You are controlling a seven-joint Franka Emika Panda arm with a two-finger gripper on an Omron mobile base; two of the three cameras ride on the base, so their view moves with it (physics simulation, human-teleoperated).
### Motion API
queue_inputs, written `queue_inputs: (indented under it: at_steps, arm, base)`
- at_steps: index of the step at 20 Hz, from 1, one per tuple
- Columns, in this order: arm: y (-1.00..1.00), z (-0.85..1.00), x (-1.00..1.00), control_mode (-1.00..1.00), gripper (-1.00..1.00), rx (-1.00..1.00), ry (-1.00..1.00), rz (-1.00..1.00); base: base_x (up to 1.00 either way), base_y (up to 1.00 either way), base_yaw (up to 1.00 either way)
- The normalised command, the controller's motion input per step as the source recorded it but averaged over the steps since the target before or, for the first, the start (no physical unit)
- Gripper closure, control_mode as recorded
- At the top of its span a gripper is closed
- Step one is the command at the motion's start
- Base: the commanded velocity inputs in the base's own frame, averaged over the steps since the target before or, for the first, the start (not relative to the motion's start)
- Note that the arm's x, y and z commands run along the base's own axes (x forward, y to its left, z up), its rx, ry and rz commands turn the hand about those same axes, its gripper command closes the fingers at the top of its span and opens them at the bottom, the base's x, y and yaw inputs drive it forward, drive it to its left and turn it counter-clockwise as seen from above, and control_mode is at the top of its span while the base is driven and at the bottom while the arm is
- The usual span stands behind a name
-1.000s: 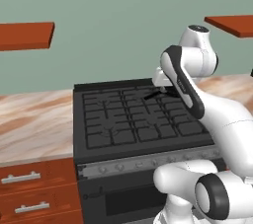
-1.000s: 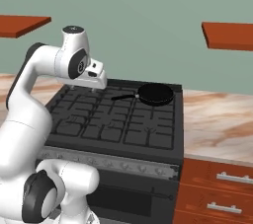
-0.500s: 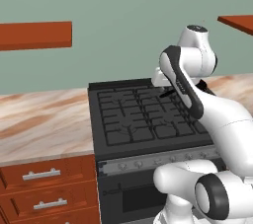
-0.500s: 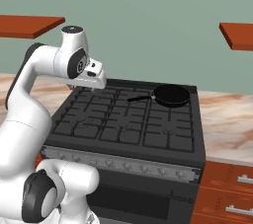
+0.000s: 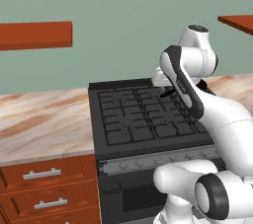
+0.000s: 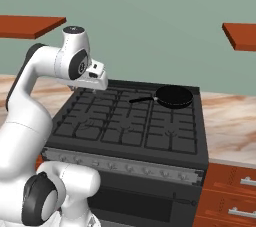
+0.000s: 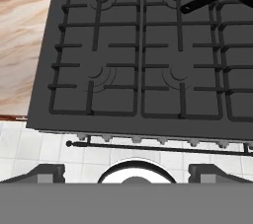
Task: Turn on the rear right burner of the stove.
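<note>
Black cast-iron grates cover the stove (image 6: 135,121) below me as I hang high over its front-left part, my gripper (image 6: 95,82) pointing down at the cooktop and touching nothing. My fingers (image 7: 47,172) show as two dark tips at the bottom of the hand view, set well apart with nothing between them, so I read my jaws as open and empty. The rear right burner (image 6: 175,102) lies in the far corner of the cooktop, across the grates to my right, and a black frying pan (image 6: 173,96) sits on that section with its handle reaching toward the middle of the stove. What I must actually reach, though, is not the burner itself but the silver knob strip (image 6: 125,165) that runs lengthwise along the stove's front edge, below the cooktop and above the oven door (image 5: 138,198). That strip lies toward the base from my jaws and lower, while the burner lies away from it; in the hand view the knobs (image 7: 148,140) line up just beyond the grates' near edge, small and alike. Which knob serves the back-right corner I cannot tell from here; I judge it likeliest toward the strip's right end. My coming move, as I see it, is down and back toward the front, then across to the right.
</note>
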Motion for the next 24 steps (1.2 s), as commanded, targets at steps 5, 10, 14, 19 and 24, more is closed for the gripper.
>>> queue_inputs:
  at_steps: [5, 10, 14, 19, 24]
  arm:
    - [0.00, 0.00, 0.00, 1.00, -1.00, 0.00, 0.00, 0.00]
    - [-0.58, -0.27, 0.00, -1.00, -1.00, 0.00, 0.00, -0.02]
    - [-1.00, -0.53, 0.00, -1.00, -1.00, 0.02, 0.00, -0.03]
    - [-1.00, -0.66, -0.06, -1.00, -1.00, 0.08, -0.16, -0.01]
    - [-0.93, -0.65, -0.13, -1.00, -1.00, 0.15, -0.45, 0.05]
  base:
    - [0.00, 0.00, 0.00]
    - [0.00, 0.00, 0.00]
    - [0.00, 0.00, 0.00]
    - [0.00, 0.00, 0.00]
    - [0.00, 0.00, 0.00]
